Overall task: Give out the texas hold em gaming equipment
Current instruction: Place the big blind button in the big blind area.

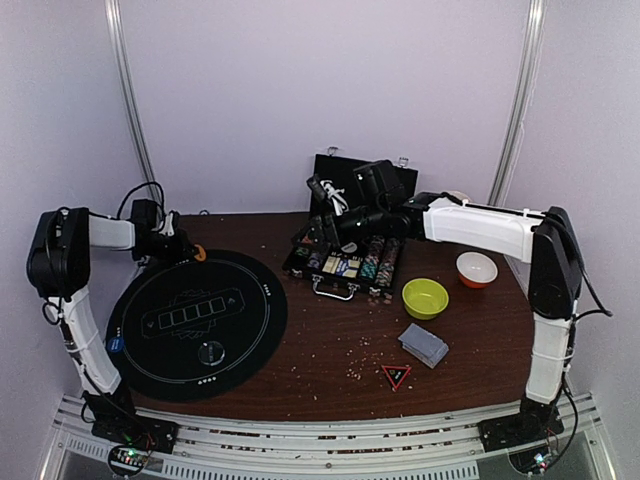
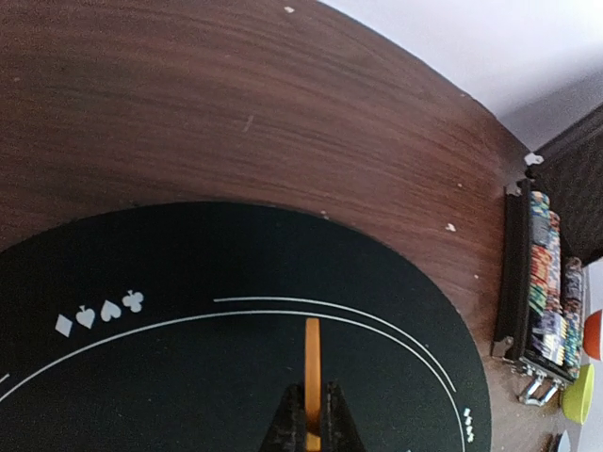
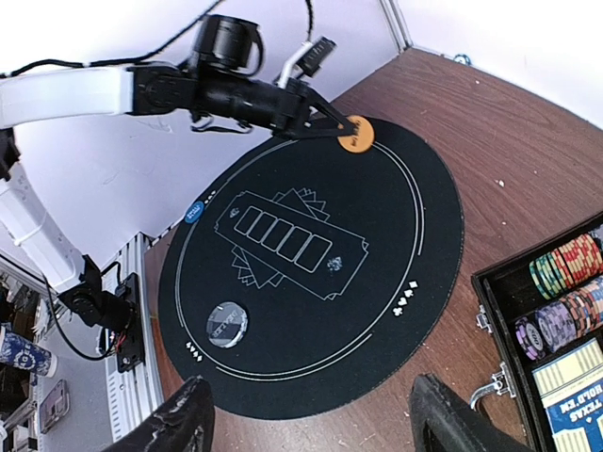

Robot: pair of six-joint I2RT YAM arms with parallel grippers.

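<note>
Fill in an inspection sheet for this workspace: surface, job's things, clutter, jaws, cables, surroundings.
Surface: brown wooden table, round black poker mat on its left half.
Job's things: orange disc at the mat's far edge; blue disc at its rim; clear disc on it; open chip case; card deck.
Clutter: yellow-green bowl, orange-and-white bowl, red triangle, scattered crumbs.
Jaws: left jaws shut on the orange disc; right jaws open, empty, near the chip case.
Cables: black cables looped at the left arm.
Surroundings: plain pale walls.
</note>
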